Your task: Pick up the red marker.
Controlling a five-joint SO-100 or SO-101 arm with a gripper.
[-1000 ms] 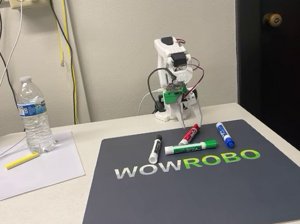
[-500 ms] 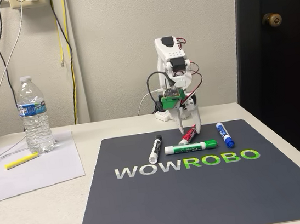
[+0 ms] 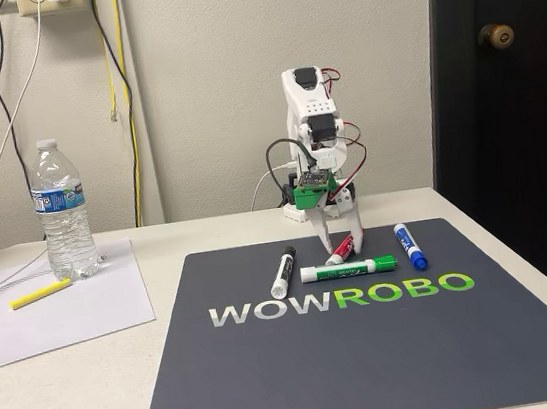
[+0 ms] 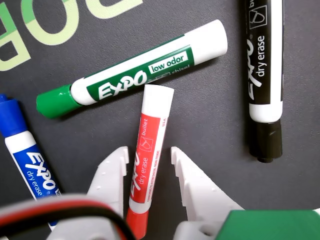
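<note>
Lowered since a second ago, my hand (image 4: 148, 156) now straddles the red marker (image 4: 148, 152) | fingers wide, nothing held | marker lies on the mat (image 3: 277, 386), tip near the green marker (image 4: 135, 82) | step: closing in; next: squeeze evenly | bottle (image 3: 61, 207) stands capped, apparently empty

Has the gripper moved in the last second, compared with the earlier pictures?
Yes. In the fixed view the gripper has come down toward the mat; its fingers now straddle the red marker, jaws open, just behind the green marker.
</note>
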